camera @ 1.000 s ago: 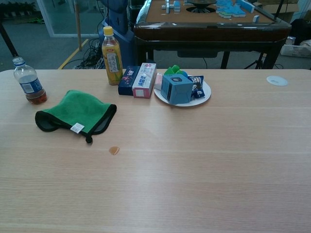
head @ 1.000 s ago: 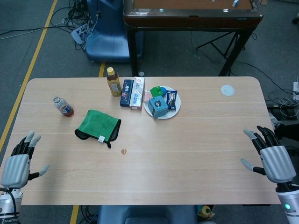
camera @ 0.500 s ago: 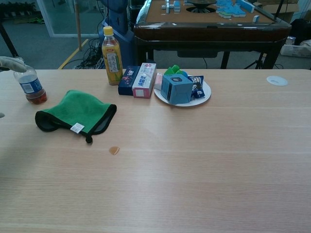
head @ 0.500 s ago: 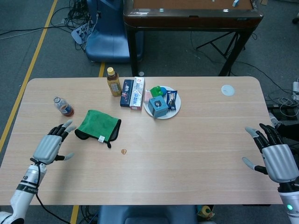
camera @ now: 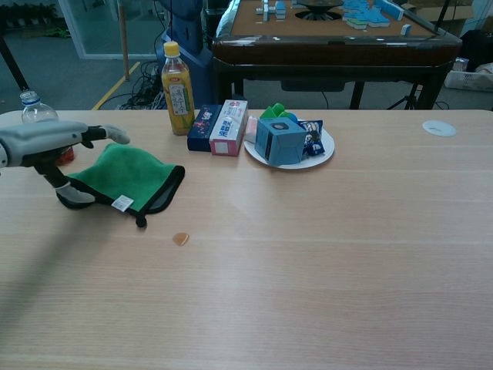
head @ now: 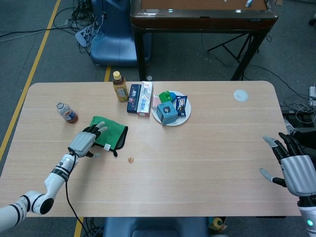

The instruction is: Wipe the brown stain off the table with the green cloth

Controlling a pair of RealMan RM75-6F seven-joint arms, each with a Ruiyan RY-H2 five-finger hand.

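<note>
The green cloth (head: 109, 133) (camera: 127, 176) lies flat on the table's left half, its black-trimmed edge toward the front. A small brown stain (head: 131, 160) (camera: 180, 239) marks the wood in front of it and to its right. My left hand (head: 86, 140) (camera: 48, 143) hovers open over the cloth's left edge, fingers spread, with nothing in it. Whether it touches the cloth is unclear. My right hand (head: 295, 166) stays open at the table's right edge, far from both.
A small water bottle (head: 66, 113) stands left of the cloth. Behind it are a yellow drink bottle (head: 120, 87), two boxes (head: 140, 98) and a white plate (head: 170, 120) with snacks. A white disc (head: 240, 95) lies at the back right.
My left hand has swept from the table's front left corner inward and forward, arriving over the cloth's left edge. My right hand has drifted slightly toward the edge.
</note>
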